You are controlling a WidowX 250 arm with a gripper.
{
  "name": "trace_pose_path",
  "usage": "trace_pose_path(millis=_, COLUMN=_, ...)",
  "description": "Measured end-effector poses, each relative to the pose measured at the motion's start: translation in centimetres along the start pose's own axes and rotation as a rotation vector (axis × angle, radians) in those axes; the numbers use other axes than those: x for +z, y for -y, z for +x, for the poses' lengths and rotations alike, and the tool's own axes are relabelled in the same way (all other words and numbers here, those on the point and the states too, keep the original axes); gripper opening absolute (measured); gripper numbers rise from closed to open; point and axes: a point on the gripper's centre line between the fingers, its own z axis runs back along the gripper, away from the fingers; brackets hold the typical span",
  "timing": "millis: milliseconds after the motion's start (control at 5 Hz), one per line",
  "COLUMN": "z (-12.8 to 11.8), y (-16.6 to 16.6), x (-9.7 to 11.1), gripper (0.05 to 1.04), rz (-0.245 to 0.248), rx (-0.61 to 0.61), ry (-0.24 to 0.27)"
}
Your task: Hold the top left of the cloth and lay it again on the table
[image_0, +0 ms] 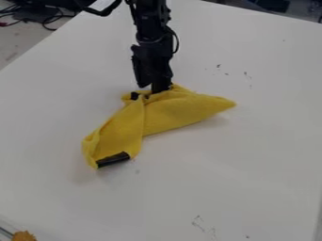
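The black gripper (155,89) hangs down at the upper edge of the yellow cloth (173,112), its lower end against the bunched fabric. The cloth lies folded and creased on the white table (252,155). One part tapers to a point at the right, and another runs down to the lower left, where a black strip (114,160) marks its end. A small dark patch shows on the cloth just left of the gripper. Folds hide part of the contact, so whether the cloth is held is unclear.
At the lower left corner sits an orange-brown object (24,236) beside a thin metallic edge. Dark cables (47,20) lie beyond the table's upper left edge. The arm comes in from the top, left of centre. Small dark marks dot the tabletop.
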Motion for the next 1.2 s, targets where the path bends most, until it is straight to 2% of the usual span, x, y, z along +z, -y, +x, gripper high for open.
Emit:
trace_pose_path(millis=200, z=0.3, y=0.1, x=-0.3, gripper=0.423, rz=-0.032, rx=-0.018, ry=-0.007)
trace_pose_path(millis=400, z=0.5, y=-0.1, x=0.0, gripper=0.204, rz=-0.038, rx=-0.047, ry=-0.023)
trace_pose_path(millis=600, z=0.2, y=-0.4, x=1.1, gripper=0.073, rz=-0.006, rx=-0.032, ry=-0.085)
trace_pose_path(millis=800, z=1.0, y=0.3, x=5.3, gripper=0.054, rz=0.081, rx=-0.021, ry=-0.11)
trace_pose_path(millis=1000, z=1.2, y=0.2, x=7.5, gripper=0.054, rz=0.146, rx=-0.029, ry=-0.128)
trace_pose_path(millis=1200, z=1.7, y=0.1, x=9.5, gripper=0.054, rz=0.19, rx=-0.03, ry=-0.133)
